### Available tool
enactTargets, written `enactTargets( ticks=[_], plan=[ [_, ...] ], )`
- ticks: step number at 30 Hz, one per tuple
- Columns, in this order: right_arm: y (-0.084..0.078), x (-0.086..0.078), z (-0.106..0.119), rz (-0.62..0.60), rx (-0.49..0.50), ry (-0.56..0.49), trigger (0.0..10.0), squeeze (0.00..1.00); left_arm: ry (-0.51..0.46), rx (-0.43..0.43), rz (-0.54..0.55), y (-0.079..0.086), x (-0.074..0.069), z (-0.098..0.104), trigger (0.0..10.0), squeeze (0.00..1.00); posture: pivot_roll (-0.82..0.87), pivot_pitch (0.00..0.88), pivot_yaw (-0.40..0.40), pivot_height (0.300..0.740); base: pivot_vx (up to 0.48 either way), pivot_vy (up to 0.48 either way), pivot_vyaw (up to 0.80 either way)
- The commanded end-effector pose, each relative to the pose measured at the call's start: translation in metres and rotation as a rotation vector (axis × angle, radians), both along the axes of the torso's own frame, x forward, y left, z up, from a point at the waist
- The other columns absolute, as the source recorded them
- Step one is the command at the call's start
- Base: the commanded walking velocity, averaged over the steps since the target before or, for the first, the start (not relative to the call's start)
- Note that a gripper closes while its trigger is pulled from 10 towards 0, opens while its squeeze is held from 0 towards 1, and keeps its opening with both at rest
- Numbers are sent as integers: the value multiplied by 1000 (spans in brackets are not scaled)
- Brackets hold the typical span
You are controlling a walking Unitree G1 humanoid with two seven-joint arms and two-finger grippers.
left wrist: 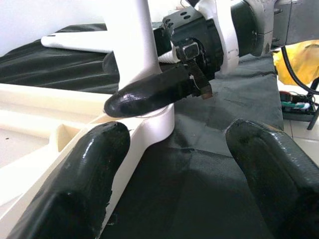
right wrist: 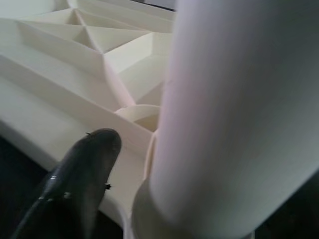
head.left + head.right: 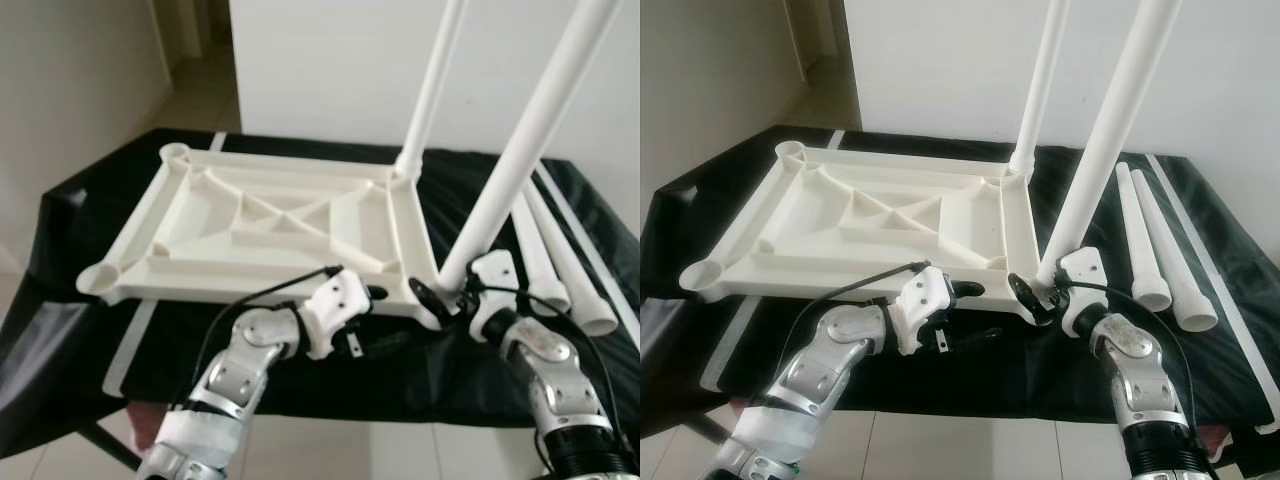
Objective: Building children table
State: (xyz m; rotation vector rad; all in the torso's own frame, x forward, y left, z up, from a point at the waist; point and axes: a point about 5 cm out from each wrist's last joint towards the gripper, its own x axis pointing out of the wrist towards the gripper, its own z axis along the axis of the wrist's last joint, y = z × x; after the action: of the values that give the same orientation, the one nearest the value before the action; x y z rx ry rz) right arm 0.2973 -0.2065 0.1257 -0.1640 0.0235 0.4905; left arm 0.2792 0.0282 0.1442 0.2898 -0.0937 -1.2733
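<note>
The white plastic tabletop (image 3: 270,225) lies upside down on a black-covered table. One white leg (image 3: 430,90) stands in its far right corner socket. A second leg (image 3: 520,150) stands in the near right corner socket, tilted slightly. My right gripper (image 3: 440,297) is open around this leg just above the socket; in the right wrist view the leg (image 2: 234,109) sits clear of one black finger (image 2: 75,184). My left gripper (image 3: 358,320) is open at the tabletop's near edge, left of that corner. One of its fingers (image 1: 75,189) rests by the rim.
Two loose white legs (image 3: 560,265) lie side by side on the black cloth (image 3: 400,380) at the right. A white wall stands behind the table. Tiled floor (image 3: 60,460) shows at the left and below the table's near edge.
</note>
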Motion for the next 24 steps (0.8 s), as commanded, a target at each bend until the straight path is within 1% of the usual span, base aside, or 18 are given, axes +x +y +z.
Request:
enactTargets(
  ticks=[1,3,4,12,13,14,15,18,22,24],
  plan=[
    [-4,1,2,7,-9,-7,4196,0,1,3,53,-1,1,-5,10000,0,14,0,-35,740,0,0,0],
    [-5,1,2,9,-11,-10,4196,0,-2,4,53,-1,1,-5,10000,0,14,0,-35,740,0,0,0],
    [-6,0,1,21,-18,-16,0,0,0,-4,52,-2,1,-4,10000,0,12,0,-37,740,0,0,0],
    [-7,-2,0,26,-13,-21,0,0,3,-1,56,0,2,-5,10000,0,12,0,-36,740,0,0,0],
    [-7,-2,-1,24,-14,-18,4078,0,2,0,55,0,2,-5,10000,0,12,0,-36,740,0,0,0],
    [-7,-2,-1,24,-14,-18,4078,0,2,0,55,0,2,-5,10000,0,12,0,-36,740,0,0,0],
    [-5,-4,-4,7,-9,-19,10000,0,-5,12,54,0,2,-7,10000,0,6,0,-31,740,0,0,0],
    [-1,-5,-7,-17,21,-16,10000,0,-10,18,52,0,2,-7,10000,0,5,0,-31,740,0,0,0],
    [0,-5,-9,-30,41,-3,10000,0,-11,18,52,0,2,-7,10000,0,5,0,-31,740,0,0,0],
    [4,-5,-10,-87,51,-15,10000,0,-10,19,54,1,3,-6,10000,0,5,0,-33,740,0,0,0]
  ],
)
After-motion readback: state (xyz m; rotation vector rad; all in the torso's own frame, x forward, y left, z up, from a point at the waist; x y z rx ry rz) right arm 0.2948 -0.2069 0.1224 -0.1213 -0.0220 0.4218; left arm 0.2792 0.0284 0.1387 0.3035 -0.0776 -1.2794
